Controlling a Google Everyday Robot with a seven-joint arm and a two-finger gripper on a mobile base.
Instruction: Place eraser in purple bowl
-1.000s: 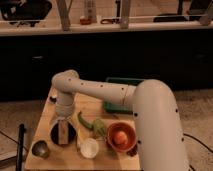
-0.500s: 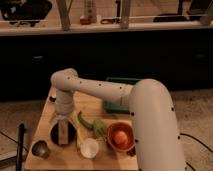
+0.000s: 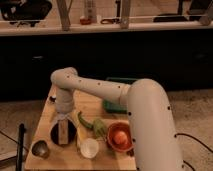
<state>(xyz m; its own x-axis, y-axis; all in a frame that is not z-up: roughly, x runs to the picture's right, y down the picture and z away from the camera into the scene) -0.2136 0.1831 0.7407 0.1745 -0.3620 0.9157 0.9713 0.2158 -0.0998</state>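
The placing step is judged to be in hand, close to its end. The pincer [image 3: 63, 119] is held low over the left part of the wooden surface [image 3: 60, 159], directly above the purple bowl [image 3: 53, 134]. The eraser [image 3: 63, 134] is seen as an upright tan block just beneath the pincer, within the bowl's outline. The eraser is already let go, but it cannot be told whether its lower end rests on the bowl's bottom.

A straight lift is called for next, so that the bowl is not dragged. No tip of the upright block against the rim should be expected.

Also carried on the surface are a small metal cup [image 3: 41, 148] near the front left corner, a small white bowl [image 3: 90, 148] and a long green vegetable [image 3: 94, 126] beside the purple bowl. An orange-red bowl [image 3: 112, 133] with something orange in it is set to the right, and a green tray [image 3: 114, 102] farther back.

Behind, dark cabinet fronts under a pale counter are seen, and a speckled floor lies around.
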